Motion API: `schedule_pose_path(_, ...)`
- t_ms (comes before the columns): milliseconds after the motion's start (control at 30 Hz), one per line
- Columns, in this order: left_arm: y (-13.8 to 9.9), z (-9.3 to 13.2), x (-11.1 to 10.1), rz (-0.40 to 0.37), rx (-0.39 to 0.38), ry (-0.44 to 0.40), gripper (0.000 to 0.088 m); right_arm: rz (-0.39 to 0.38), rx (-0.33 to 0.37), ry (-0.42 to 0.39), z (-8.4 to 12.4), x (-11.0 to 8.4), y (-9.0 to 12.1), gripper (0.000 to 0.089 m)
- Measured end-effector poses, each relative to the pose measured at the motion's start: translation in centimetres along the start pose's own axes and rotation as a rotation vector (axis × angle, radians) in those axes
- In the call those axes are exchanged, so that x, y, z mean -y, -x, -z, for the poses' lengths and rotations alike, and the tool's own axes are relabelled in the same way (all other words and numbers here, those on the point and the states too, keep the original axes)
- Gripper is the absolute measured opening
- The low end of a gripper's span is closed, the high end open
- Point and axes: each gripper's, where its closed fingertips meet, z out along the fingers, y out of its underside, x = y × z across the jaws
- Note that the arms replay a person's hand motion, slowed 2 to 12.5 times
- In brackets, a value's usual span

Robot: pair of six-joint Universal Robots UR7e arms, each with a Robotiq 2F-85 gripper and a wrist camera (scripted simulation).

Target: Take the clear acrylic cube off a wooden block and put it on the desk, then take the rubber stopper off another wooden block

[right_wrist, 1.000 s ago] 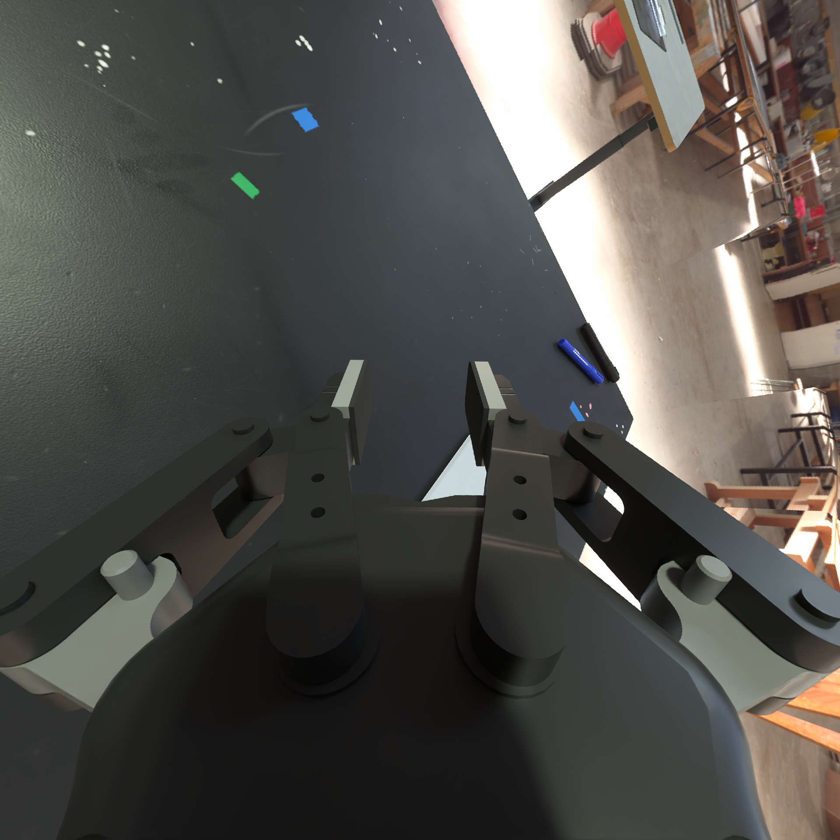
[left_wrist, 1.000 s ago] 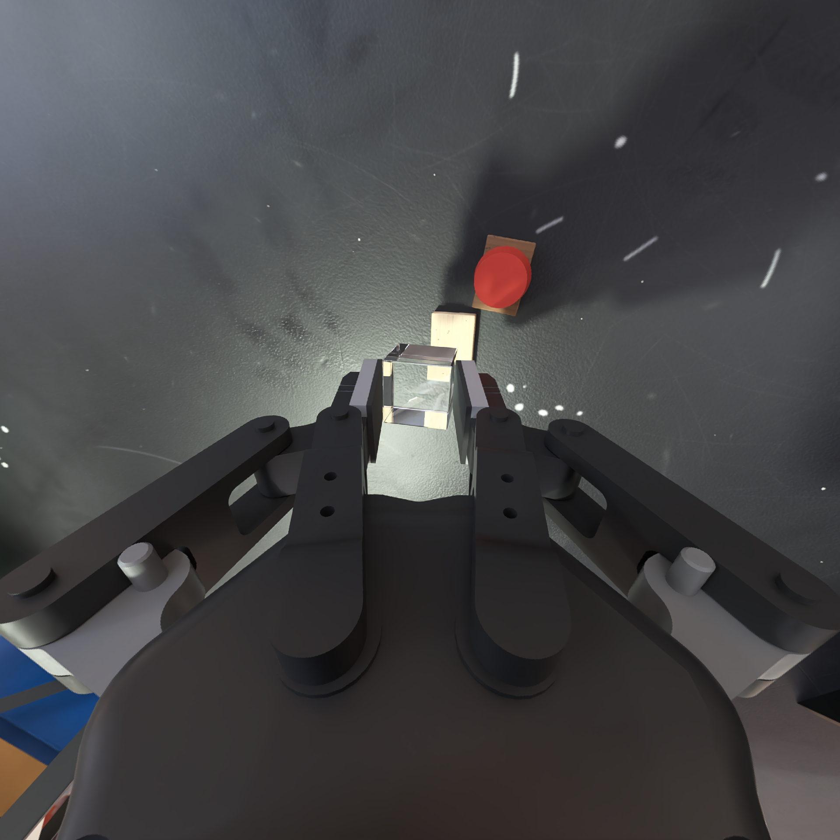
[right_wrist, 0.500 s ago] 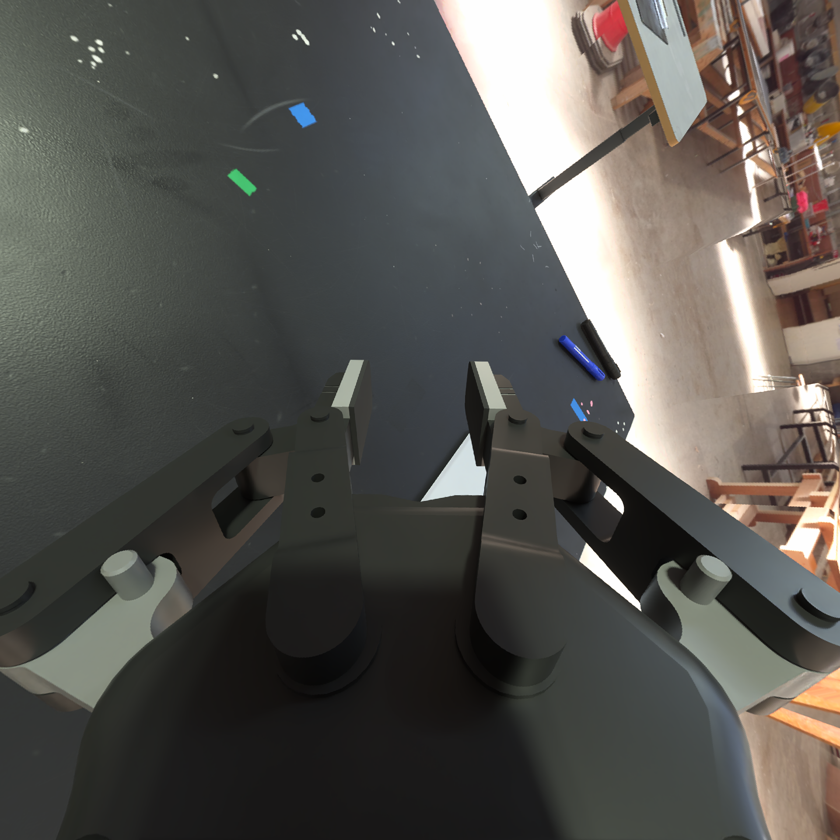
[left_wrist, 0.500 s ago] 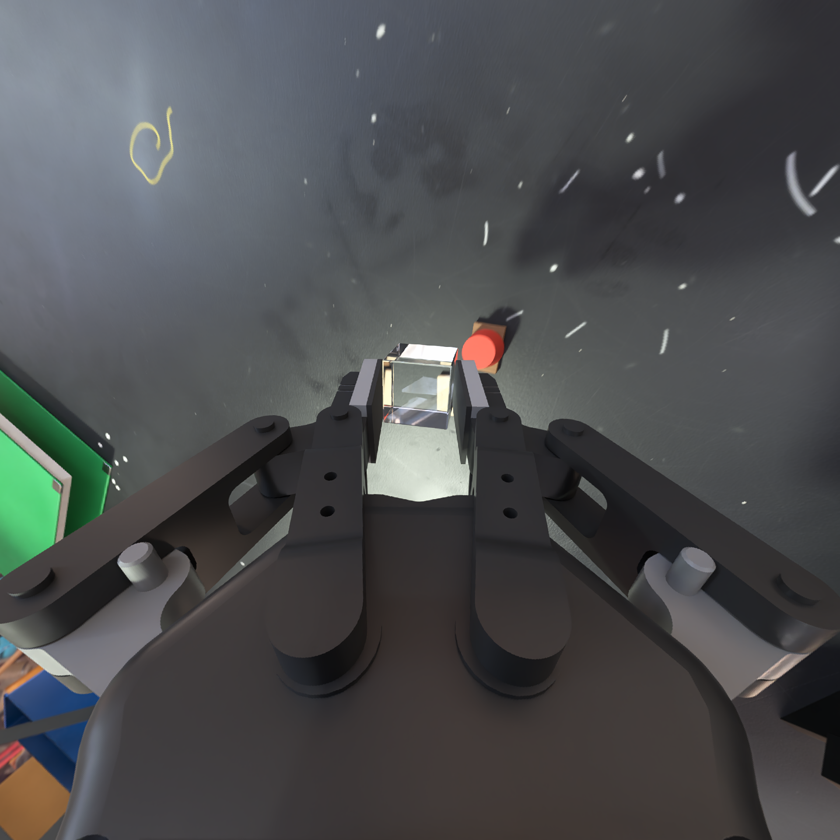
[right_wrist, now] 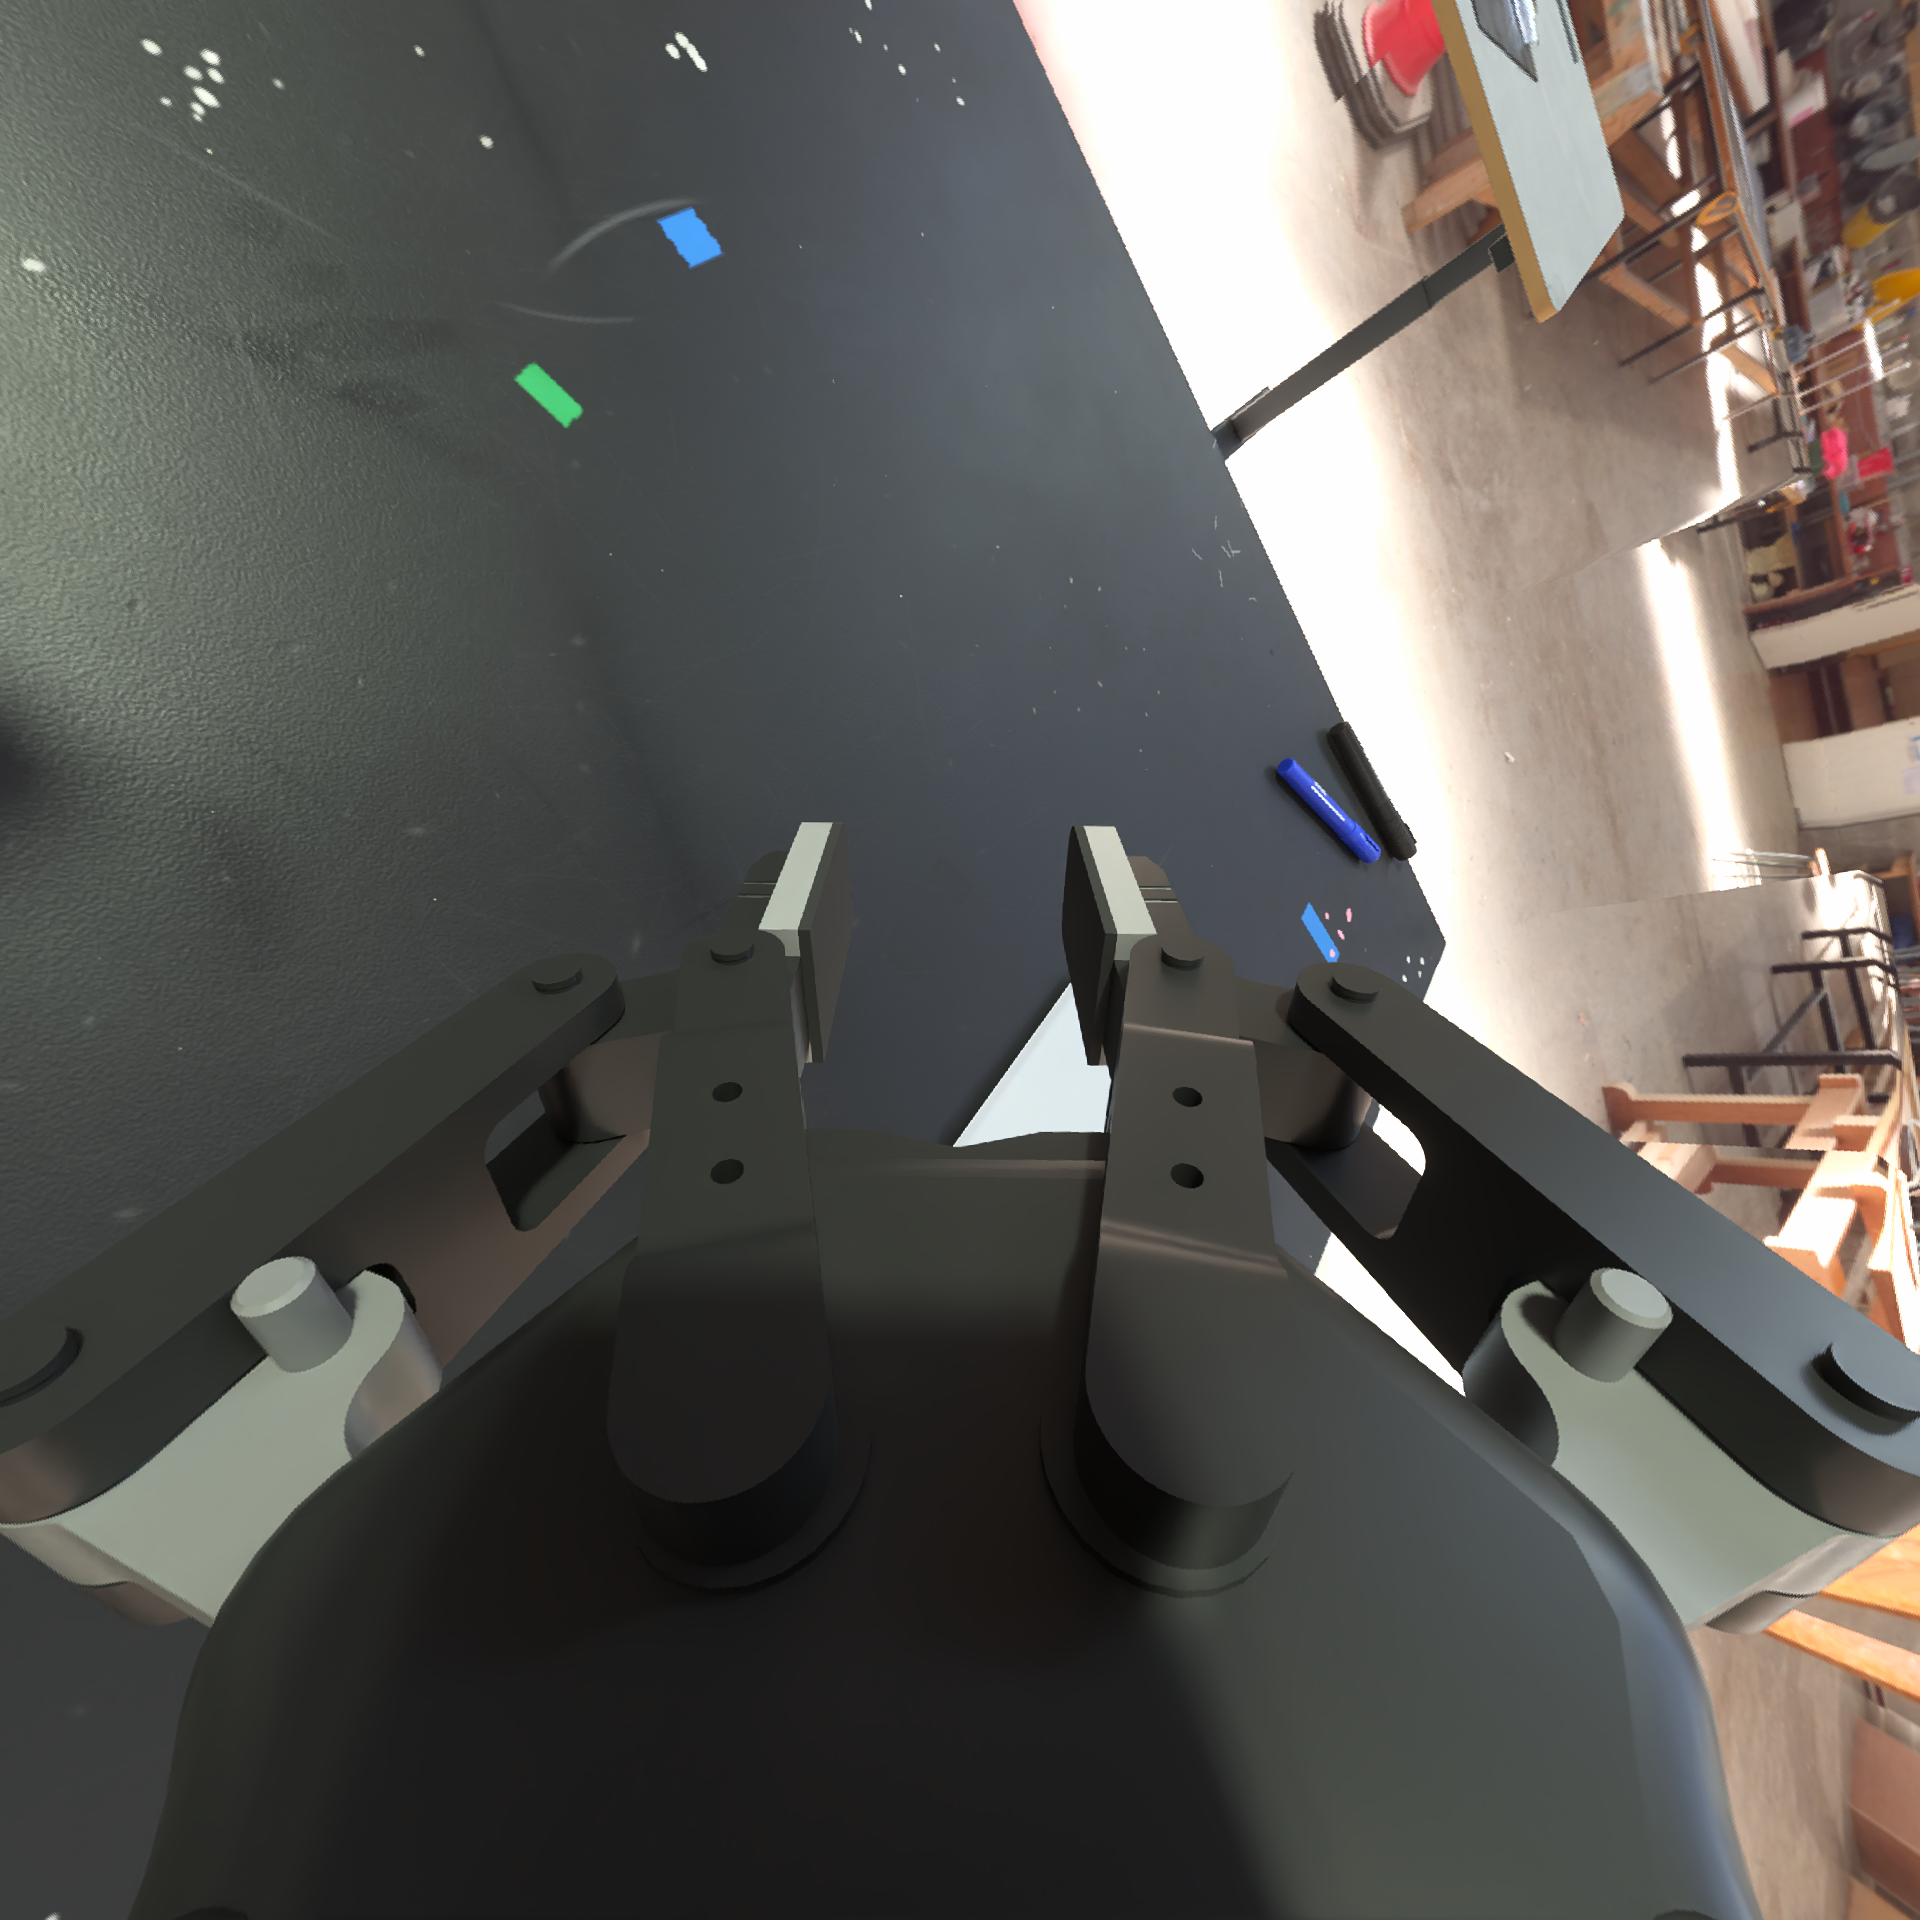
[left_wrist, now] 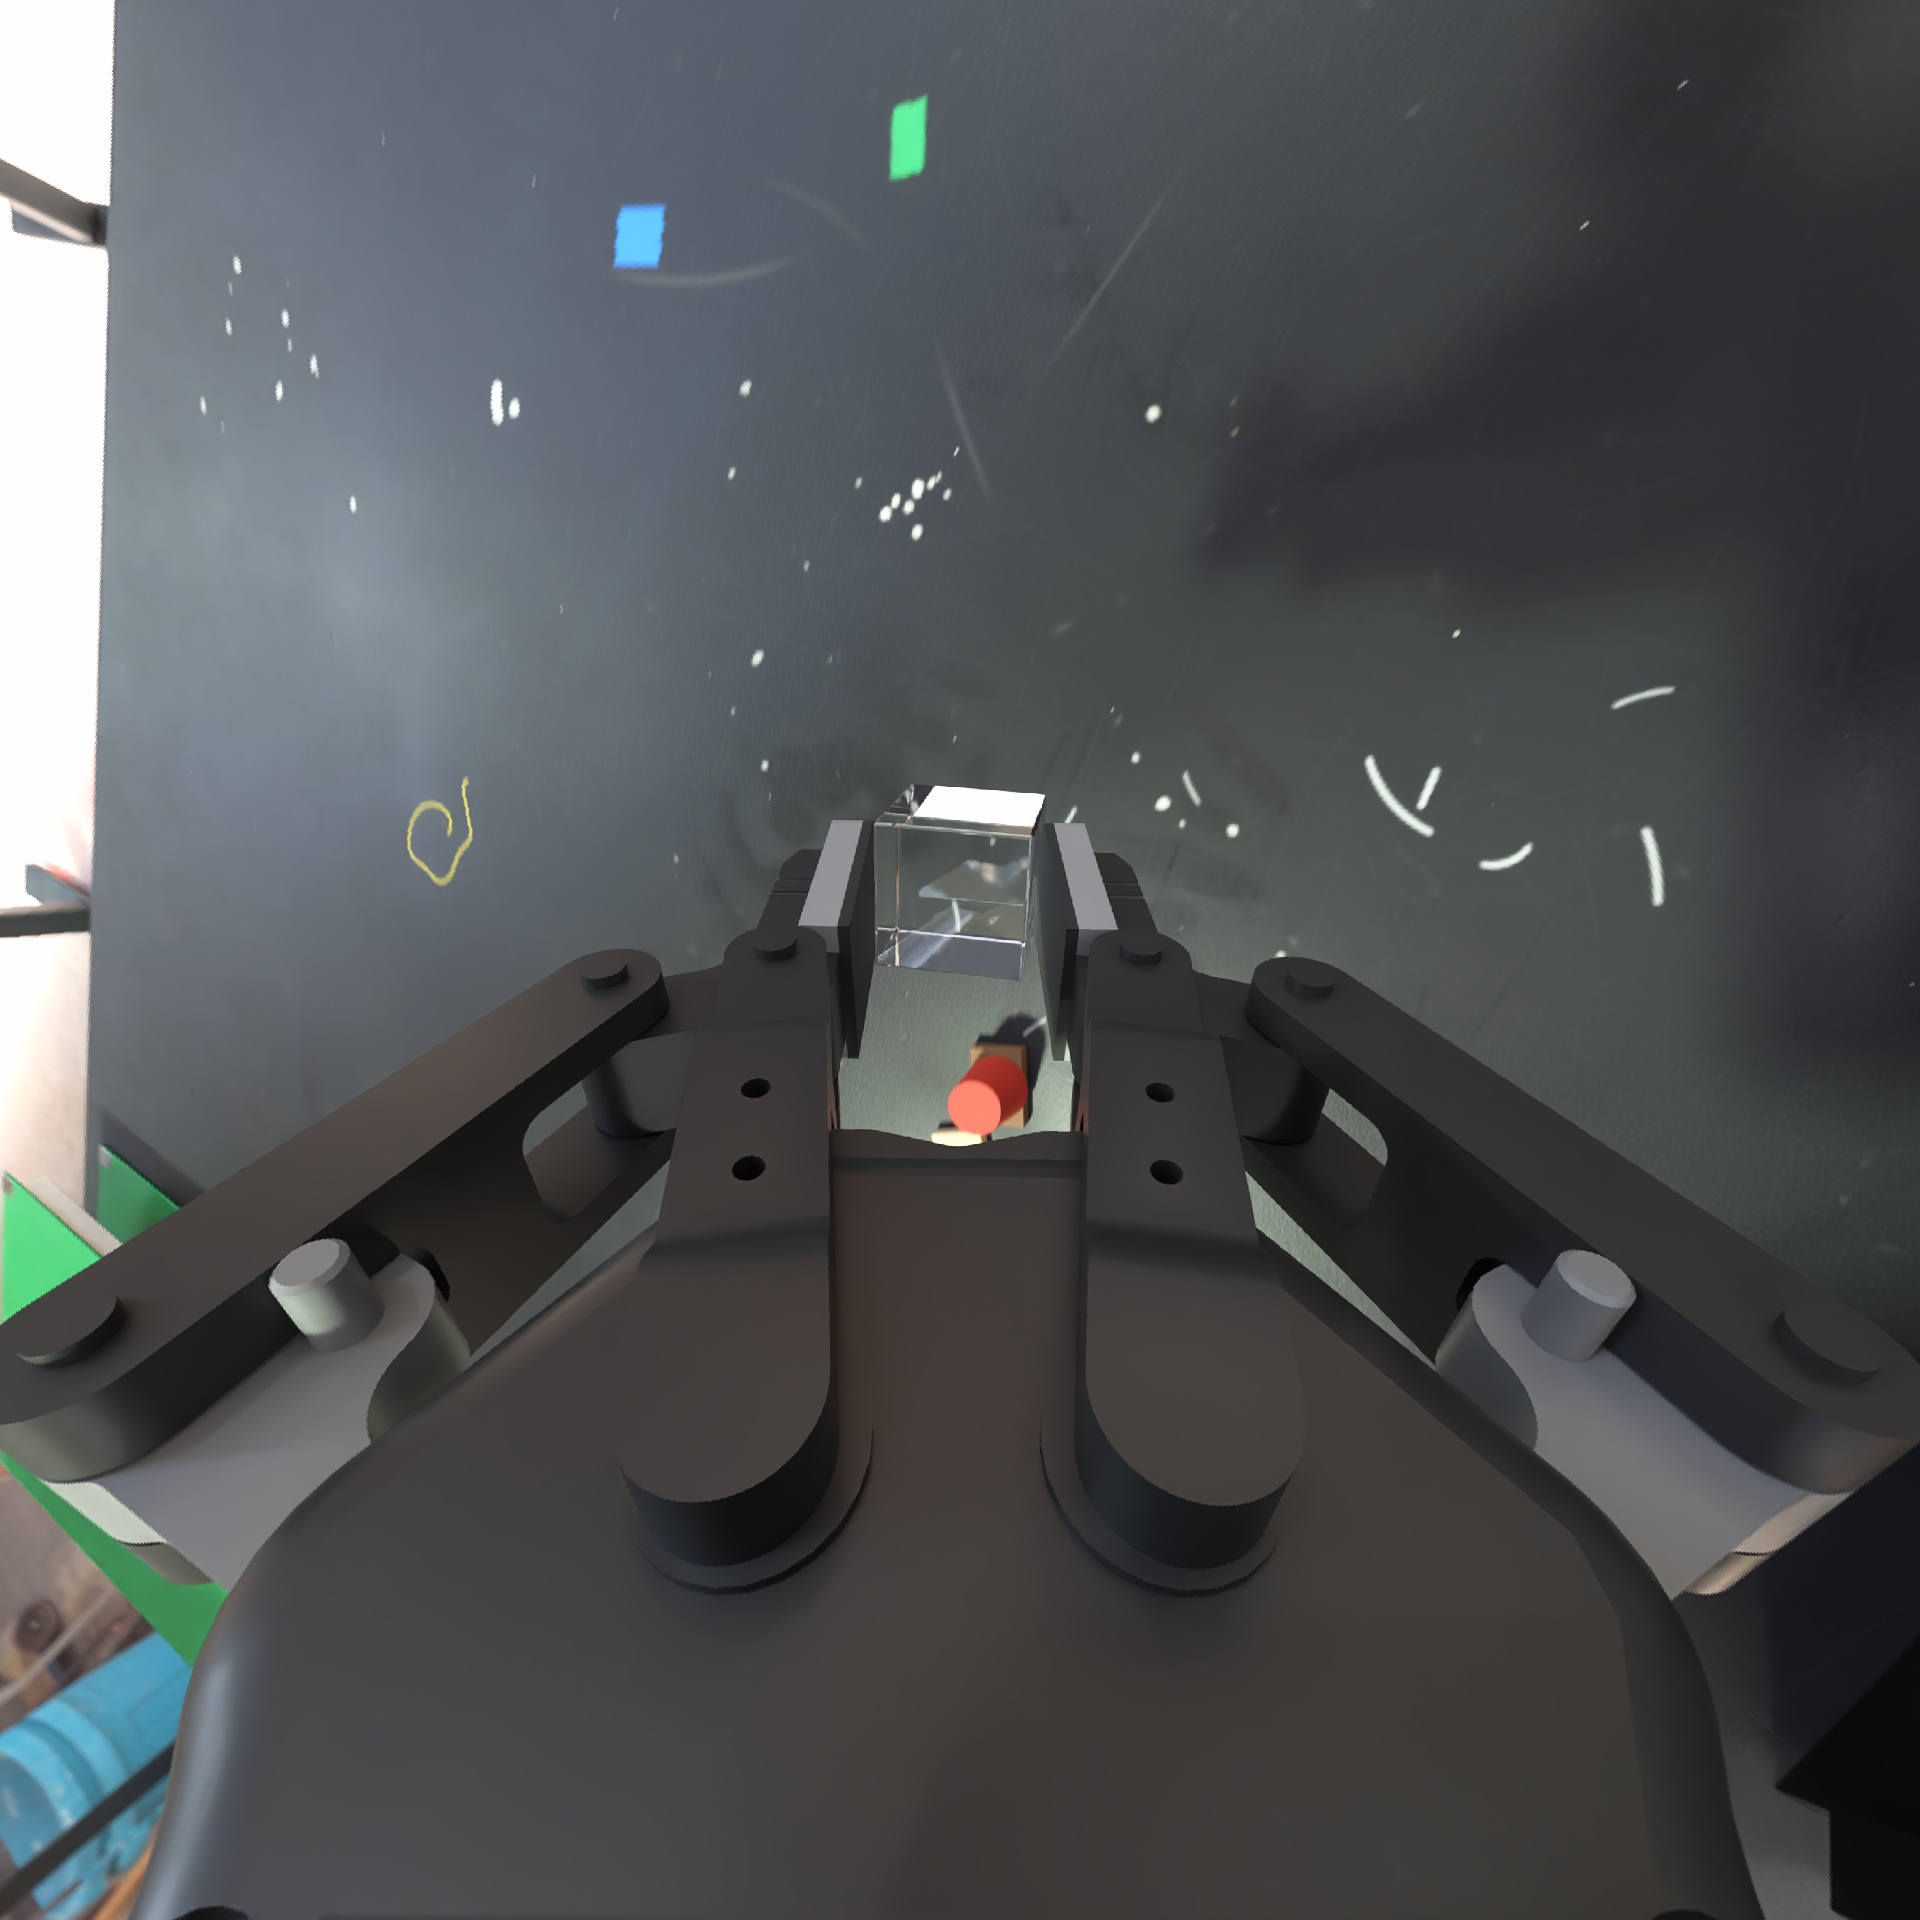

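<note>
While the right hand [right_wrist: 948,925] gapes empty, the left hand [left_wrist: 956,883] clamps the acrylic cube [left_wrist: 958,883] aloft.

Counted from my two wrist cameras: one clear acrylic cube [left_wrist: 956,883], one red rubber stopper [left_wrist: 985,1093], two wooden blocks (tan one under stopper [left_wrist: 1013,1060], pale one [left_wrist: 956,1138] beside), one blue marker [right_wrist: 1328,809], one black marker [right_wrist: 1371,790], one green tape patch [right_wrist: 549,394].

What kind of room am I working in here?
Probably a workshop or makerspace: a scuffed dark desk with markers at its edge, a concrete floor, and wooden frames and cluttered shelves beyond.
</note>
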Motion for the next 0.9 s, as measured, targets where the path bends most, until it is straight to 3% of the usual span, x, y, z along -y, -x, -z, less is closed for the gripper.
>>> schedule_pose_path(467,-4.1,-4.0,7.4,-0.223,-0.019,0.011,0.0278,0.014,0.006,0.003,0.1,0.0,0.3,0.0374)
schedule_pose_path(900,-6.3,-10.1,10.2,-0.336,-0.089,0.114,0.0278,0.02,0.003,-0.015,0.4,0.3,0.2,0.0373)
